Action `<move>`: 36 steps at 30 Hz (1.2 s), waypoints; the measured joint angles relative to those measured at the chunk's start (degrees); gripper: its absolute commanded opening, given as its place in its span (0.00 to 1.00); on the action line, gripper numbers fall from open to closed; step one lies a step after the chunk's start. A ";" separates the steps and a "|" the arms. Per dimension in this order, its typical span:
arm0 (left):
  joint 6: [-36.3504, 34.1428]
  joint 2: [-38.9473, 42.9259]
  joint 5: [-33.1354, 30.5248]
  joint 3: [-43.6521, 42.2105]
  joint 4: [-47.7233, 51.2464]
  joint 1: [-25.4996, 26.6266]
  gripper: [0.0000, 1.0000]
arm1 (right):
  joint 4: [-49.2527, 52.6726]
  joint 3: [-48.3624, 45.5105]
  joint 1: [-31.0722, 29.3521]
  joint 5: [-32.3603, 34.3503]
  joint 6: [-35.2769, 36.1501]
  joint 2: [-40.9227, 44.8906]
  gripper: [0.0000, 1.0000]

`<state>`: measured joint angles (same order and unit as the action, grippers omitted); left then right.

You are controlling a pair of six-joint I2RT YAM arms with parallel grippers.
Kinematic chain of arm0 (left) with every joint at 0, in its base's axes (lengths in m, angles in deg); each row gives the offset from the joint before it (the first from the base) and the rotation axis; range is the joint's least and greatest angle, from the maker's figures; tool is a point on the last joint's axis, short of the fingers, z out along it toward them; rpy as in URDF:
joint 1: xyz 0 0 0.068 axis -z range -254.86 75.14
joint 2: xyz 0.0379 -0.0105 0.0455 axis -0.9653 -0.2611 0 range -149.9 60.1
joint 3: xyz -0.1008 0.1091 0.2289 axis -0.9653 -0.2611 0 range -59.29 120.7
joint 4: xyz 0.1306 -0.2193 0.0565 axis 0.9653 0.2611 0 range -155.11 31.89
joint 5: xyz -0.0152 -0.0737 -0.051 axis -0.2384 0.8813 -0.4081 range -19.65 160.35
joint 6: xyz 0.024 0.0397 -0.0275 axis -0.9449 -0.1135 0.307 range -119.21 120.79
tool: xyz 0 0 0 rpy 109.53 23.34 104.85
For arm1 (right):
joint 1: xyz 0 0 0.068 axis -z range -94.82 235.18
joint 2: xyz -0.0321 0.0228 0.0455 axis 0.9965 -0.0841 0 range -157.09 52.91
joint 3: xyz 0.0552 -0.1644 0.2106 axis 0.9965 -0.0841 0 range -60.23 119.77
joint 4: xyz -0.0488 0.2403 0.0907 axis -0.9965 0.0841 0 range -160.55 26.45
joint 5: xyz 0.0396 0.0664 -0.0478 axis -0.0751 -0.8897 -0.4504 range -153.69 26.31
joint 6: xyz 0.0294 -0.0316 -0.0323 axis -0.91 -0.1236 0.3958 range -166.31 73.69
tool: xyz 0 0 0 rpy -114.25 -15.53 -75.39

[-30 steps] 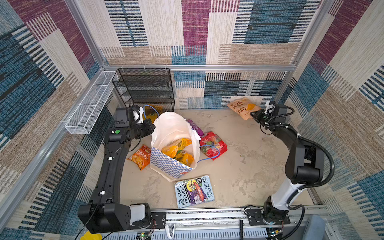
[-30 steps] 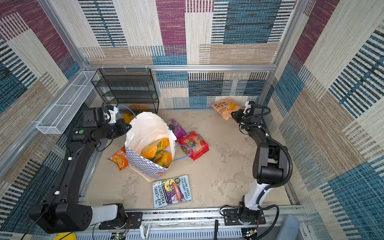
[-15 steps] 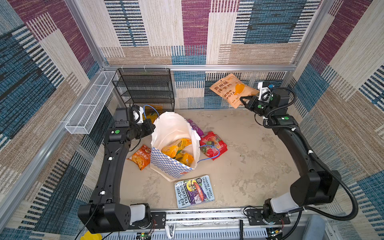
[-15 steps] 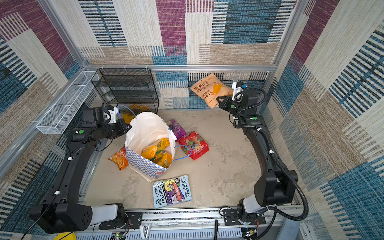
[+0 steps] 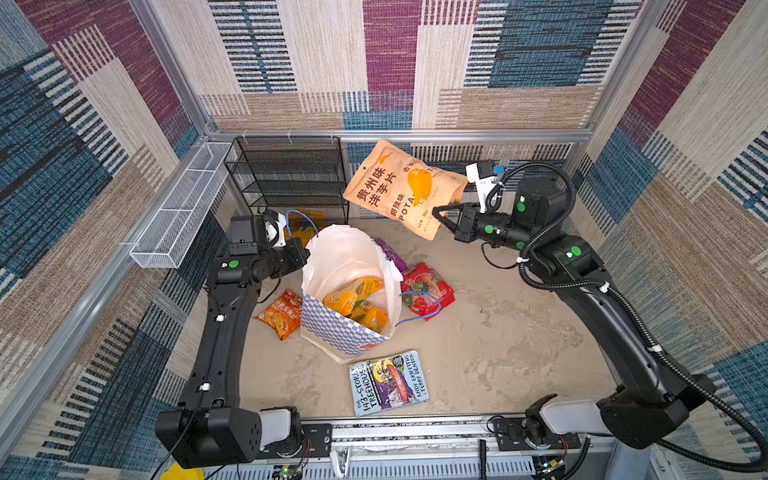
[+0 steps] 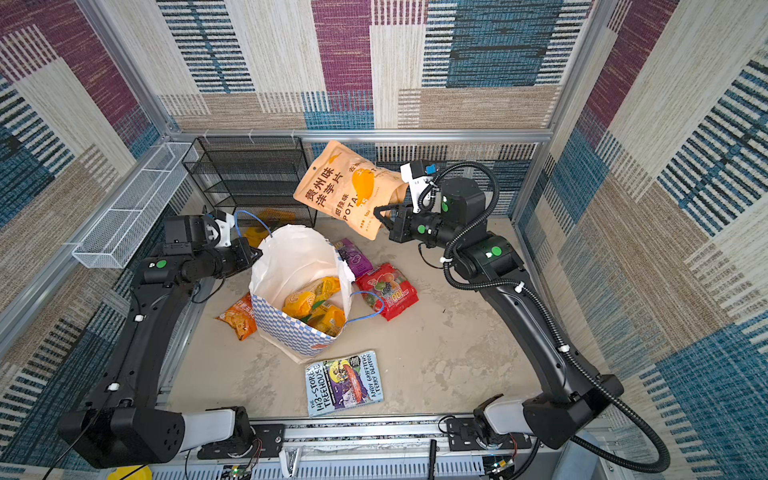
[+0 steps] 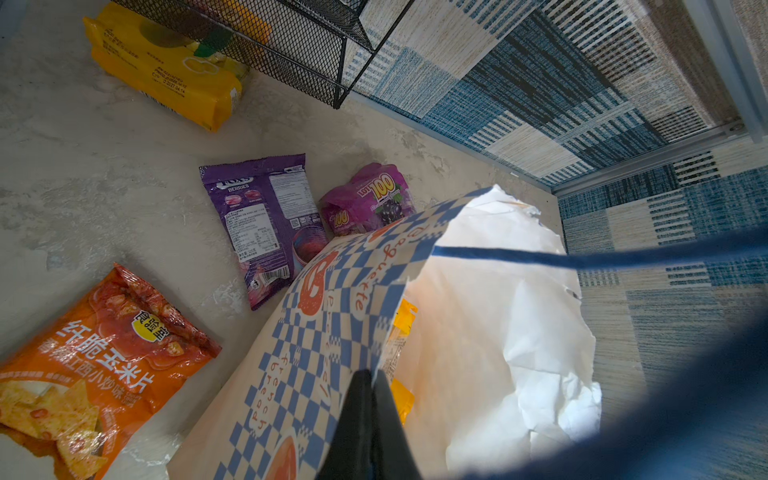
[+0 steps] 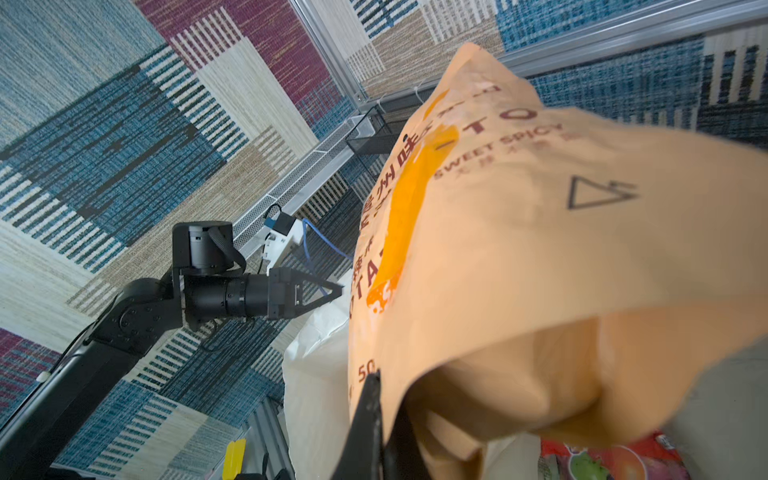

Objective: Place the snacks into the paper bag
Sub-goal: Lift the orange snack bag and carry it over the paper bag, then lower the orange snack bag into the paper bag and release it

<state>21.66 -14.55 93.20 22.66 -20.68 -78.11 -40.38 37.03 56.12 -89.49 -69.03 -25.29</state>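
I had the right gripper [image 5: 437, 215] pinched on a corner of the pale orange packet [image 5: 395, 187], in the air above and behind the paper bag [image 5: 332, 328]. The left gripper [image 5: 304, 254] was clamped on the bag's rim. A red packet [image 5: 426, 291] lay just beside the bag on the surface [image 5: 498, 332].

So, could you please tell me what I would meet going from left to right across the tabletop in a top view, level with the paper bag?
Orange crinkly plastic chip packet → white paper bag with blue checkered band → red crinkly plastic sweets packet.
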 measured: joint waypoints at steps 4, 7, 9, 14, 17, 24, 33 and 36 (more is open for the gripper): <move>0.00 0.04 -0.02 0.00 0.02 -0.11 0.00 | 7.21 3.28 -4.85 2.45 3.54 -1.77 0.00; 0.00 0.11 -0.20 0.00 0.04 -0.37 0.00 | 12.31 3.74 -7.74 4.66 5.86 -2.84 0.00; 0.00 0.11 -0.22 0.00 0.04 -0.48 0.00 | 15.17 3.67 -9.57 5.46 7.17 -3.10 0.00; 0.00 0.11 -0.52 0.00 0.13 -0.74 0.00 | 19.69 3.89 -13.22 7.13 9.42 -3.63 0.00; 0.00 0.11 -0.63 0.00 0.15 -0.85 0.00 | 22.14 4.15 -14.69 8.24 10.56 -4.55 0.00; 0.00 0.20 -0.63 0.00 0.17 -1.11 0.00 | 25.27 5.35 -18.56 9.51 12.31 -7.10 0.00; 0.15 0.37 -0.35 0.00 0.17 -1.18 0.00 | 29.14 12.52 -21.51 11.47 15.52 -15.54 0.00; 0.15 0.55 -0.17 0.00 0.20 -1.22 0.00 | 30.75 14.86 -21.92 11.52 16.98 -18.51 0.10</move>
<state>21.81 -14.00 93.03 22.66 -20.49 -79.33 -9.63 51.89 34.20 -77.97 -52.05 -43.80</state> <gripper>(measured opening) 0.064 0.052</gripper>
